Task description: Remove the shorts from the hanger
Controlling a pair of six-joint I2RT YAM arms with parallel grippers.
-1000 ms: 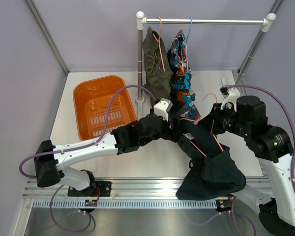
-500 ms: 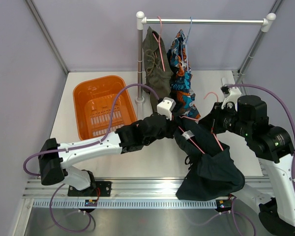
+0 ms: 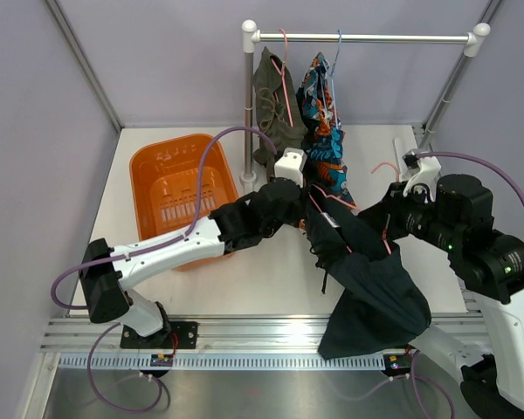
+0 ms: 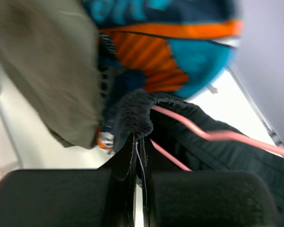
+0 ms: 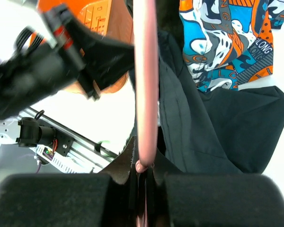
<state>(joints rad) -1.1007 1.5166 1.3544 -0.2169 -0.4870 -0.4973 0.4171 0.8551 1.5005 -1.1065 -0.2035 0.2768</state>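
The dark shorts (image 3: 375,292) hang in a long fold between the two arms, draped on a pink hanger (image 3: 382,166). My left gripper (image 3: 308,202) is shut on the gathered black waistband (image 4: 138,113), with the pink hanger (image 4: 213,136) running off to the right of it. My right gripper (image 3: 387,229) is shut on the hanger's pink rod (image 5: 146,94); the dark shorts (image 5: 203,118) lie left of and below that rod. The lower part of the shorts sags to the table's front edge.
An orange basket (image 3: 179,196) stands at the left, under my left arm. A white rail (image 3: 367,37) on a post (image 3: 249,105) carries an olive garment (image 3: 275,113) and patterned blue-orange shorts (image 3: 323,131), close behind my left gripper.
My left gripper has shut on the waistband and pulled it up and back toward the rail. The right arm has shifted slightly right with the hanger, and the shorts stretch out longer.
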